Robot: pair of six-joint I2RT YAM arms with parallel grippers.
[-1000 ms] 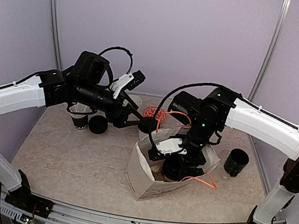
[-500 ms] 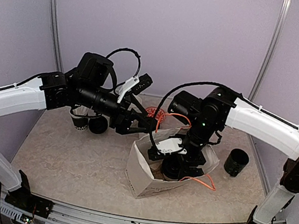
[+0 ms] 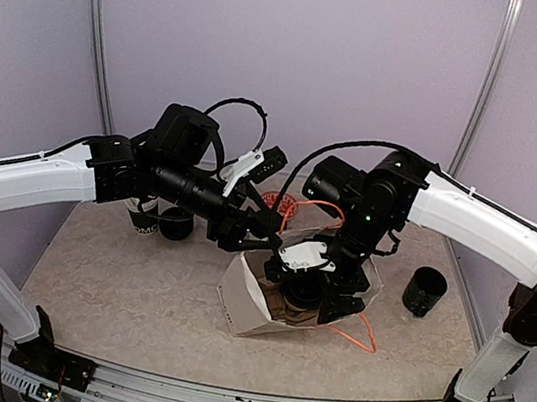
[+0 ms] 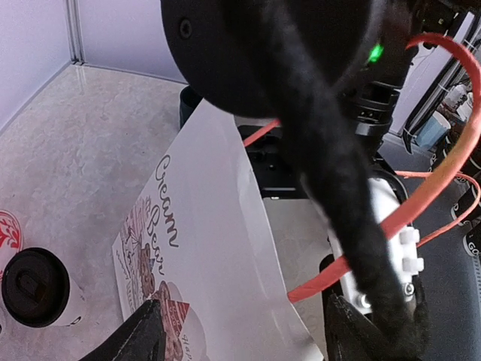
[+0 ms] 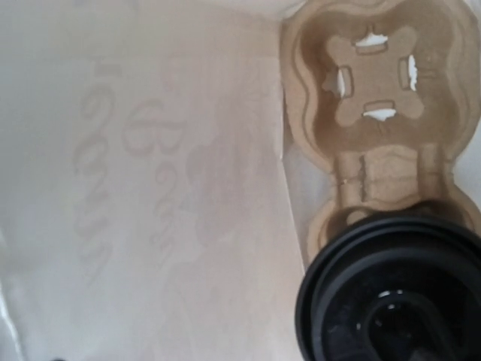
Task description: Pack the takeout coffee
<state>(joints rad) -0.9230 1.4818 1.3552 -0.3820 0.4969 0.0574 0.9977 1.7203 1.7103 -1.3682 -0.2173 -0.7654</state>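
Reaching in from the left edge, the left gripper (image 4: pixel 244 316) sits at the rim of a white paper bag (image 3: pixel 245 304) with brown printed lettering, which stands open-mouthed in the middle of the worktop. Its fingers (image 4: pixel 146 338) are spread wide, one on either side of the bag's printed wall, pinching nothing.

The right gripper (image 3: pixel 314 291) is sunk into the bag's mouth from above. Its fingertips are spread wide.

Down inside lies a brown moulded-pulp cup carrier (image 5: pixel 368 83) with one socket bare. Over the next socket sits the round black lid of a takeout coffee cup (image 5: pixel 391 301) (only the lid shows, very close to the lens).

The second white paper cup (image 4: pixel 34 287), black-lidded, stands upright on the worktop outside the bag, just beyond its printed wall. A black cylindrical pot (image 3: pixel 424 291) stands near the right edge, well apart from the bag. An orange cable (image 3: pixel 363 328) trails by the bag's near right corner.
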